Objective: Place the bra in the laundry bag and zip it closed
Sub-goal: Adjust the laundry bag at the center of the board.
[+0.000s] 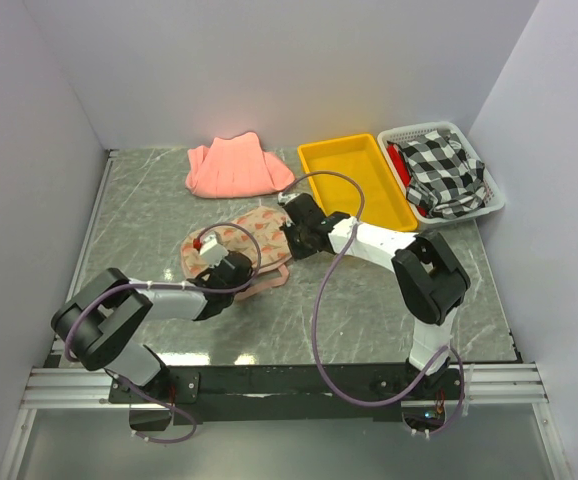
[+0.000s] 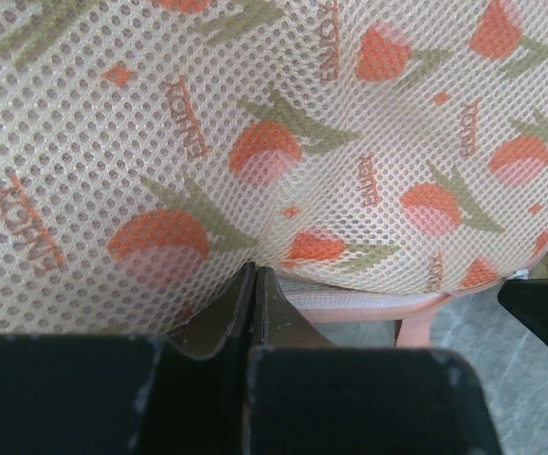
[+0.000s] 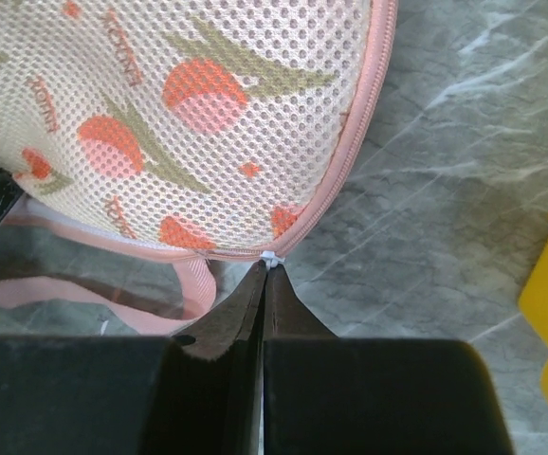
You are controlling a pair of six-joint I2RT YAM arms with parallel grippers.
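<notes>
Lying left-to-right, the laundry bag (image 1: pixel 254 228) is pinched by both closed jaws (right: its zip pull (image 3: pixel 270 258)).

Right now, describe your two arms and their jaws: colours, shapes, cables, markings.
Both the left arm and right arm have bulky rounded black joint housings joined by white tubular links. A thin mauve cable loops off each. The jaws are flat matte black with pale scuffs along their edges.

Top external: high above the near edge, looking down over the whole desk (image 1: pixel 149 200).
Wrist views: both pressed close to the laundry bag (image 2: pixel 302 142).
Shared: that bag.
</notes>
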